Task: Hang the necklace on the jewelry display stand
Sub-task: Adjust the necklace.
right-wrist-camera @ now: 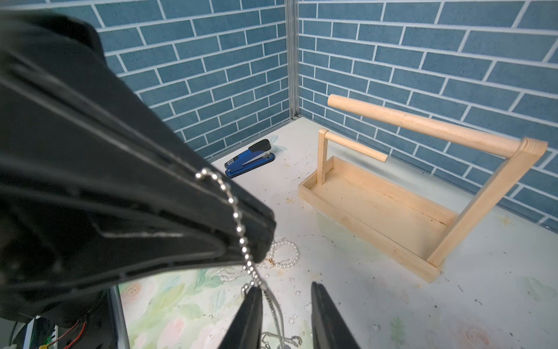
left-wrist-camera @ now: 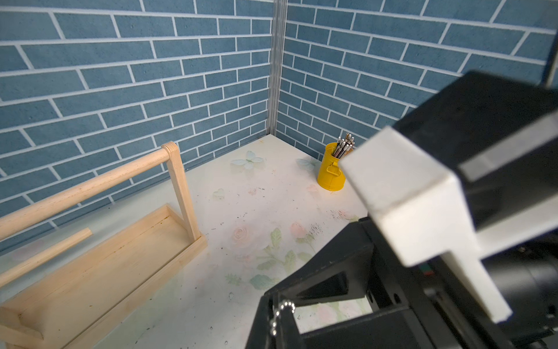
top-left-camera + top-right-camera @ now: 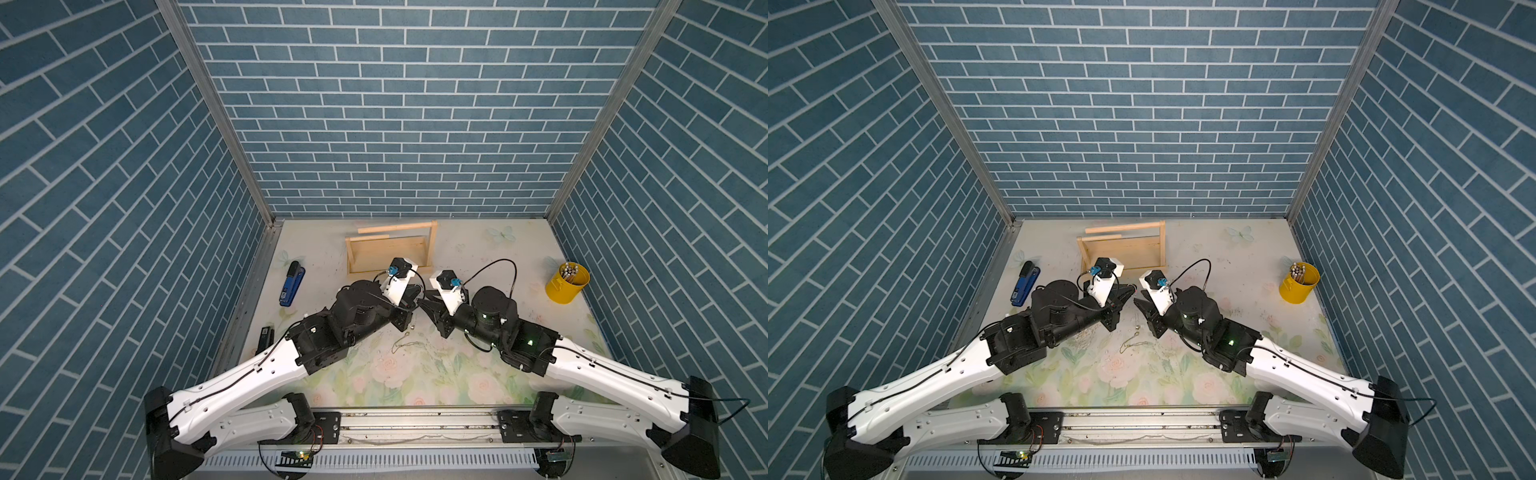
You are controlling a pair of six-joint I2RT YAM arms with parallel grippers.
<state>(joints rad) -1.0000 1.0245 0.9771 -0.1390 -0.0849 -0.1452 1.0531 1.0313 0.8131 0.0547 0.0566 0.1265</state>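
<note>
The necklace (image 1: 238, 225) is a thin silver bead chain. My left gripper (image 1: 262, 235) is shut on it, and beads loop out at its jaw tips (image 2: 283, 306). From there the chain hangs over the floral table, where another chain lies (image 3: 405, 345) (image 3: 1133, 343). My right gripper (image 1: 285, 299) is open, tip to tip with the left one (image 3: 415, 300), and the hanging chain passes between its fingers, close to one finger (image 1: 252, 314). The jewelry display stand (image 3: 390, 249) (image 3: 1125, 245) (image 2: 105, 256) (image 1: 377, 211), pale wood with two bars, stands just behind both grippers.
A yellow cup of sticks (image 3: 567, 282) (image 2: 330, 172) stands at the back right. A blue stapler (image 3: 292, 283) (image 1: 250, 158) lies at the left. A pearl string (image 1: 285, 252) lies on the table under the grippers. Blue brick walls close in three sides.
</note>
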